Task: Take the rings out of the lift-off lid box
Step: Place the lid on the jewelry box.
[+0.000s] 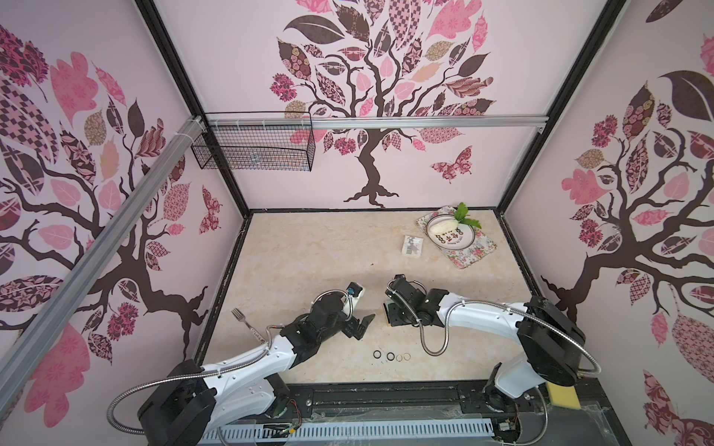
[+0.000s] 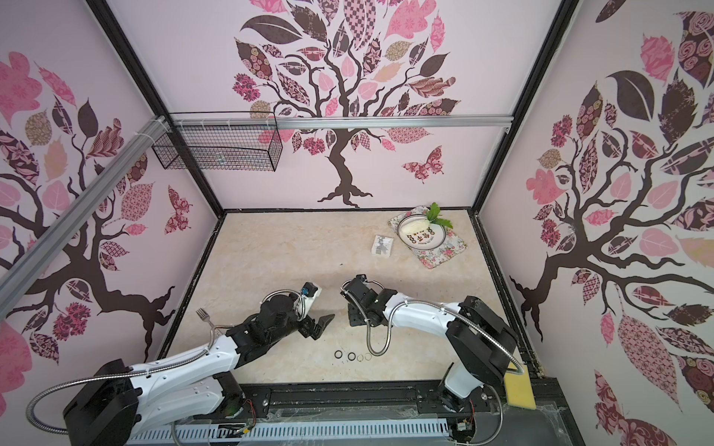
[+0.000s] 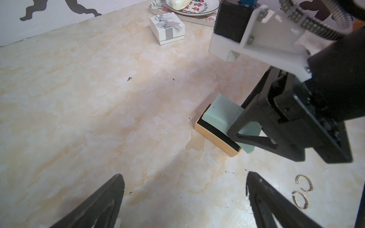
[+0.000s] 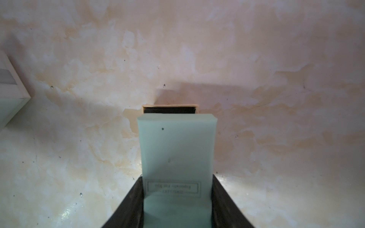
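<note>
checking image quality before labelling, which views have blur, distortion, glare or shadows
Both top views: wide-angle lens stretches the edges, the rings are tiny. Left wrist view: the left gripper is blurred up close, a soft shadow crosses the table. Right wrist view: the mint lid fills the foreground, its print too soft to read; glare specks on the table.

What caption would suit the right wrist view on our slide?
The right gripper holds the pale green lid over the open tan box on a marbled table.
</note>
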`<action>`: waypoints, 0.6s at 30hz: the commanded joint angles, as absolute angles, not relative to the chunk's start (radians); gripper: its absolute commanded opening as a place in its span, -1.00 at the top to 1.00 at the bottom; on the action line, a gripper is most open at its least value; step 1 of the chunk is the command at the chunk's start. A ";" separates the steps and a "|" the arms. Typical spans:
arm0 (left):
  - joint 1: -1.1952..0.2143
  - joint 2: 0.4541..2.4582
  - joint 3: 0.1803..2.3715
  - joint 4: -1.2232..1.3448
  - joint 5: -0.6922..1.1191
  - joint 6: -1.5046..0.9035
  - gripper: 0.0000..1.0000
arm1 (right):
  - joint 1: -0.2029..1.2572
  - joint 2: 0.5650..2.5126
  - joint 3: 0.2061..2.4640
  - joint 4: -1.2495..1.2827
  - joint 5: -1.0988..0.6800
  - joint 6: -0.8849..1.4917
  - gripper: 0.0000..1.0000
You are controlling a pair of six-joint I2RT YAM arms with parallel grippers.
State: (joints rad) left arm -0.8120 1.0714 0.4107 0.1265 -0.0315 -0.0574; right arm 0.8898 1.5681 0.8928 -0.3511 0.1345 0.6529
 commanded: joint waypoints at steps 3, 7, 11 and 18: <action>-0.809 1.066 0.383 0.146 -0.022 -0.064 -0.96 | 0.896 1.574 0.913 -0.343 0.139 0.730 0.00; -0.808 1.065 0.383 0.146 -0.022 -0.062 -0.97 | 0.899 1.586 0.910 -0.337 0.134 0.733 0.00; -0.808 1.064 0.383 0.146 -0.021 -0.064 -0.96 | 0.900 1.595 0.908 -0.329 0.132 0.734 0.00; -0.808 1.063 0.385 0.146 -0.022 -0.062 -0.96 | 0.900 1.613 0.916 -0.329 0.129 0.729 -0.01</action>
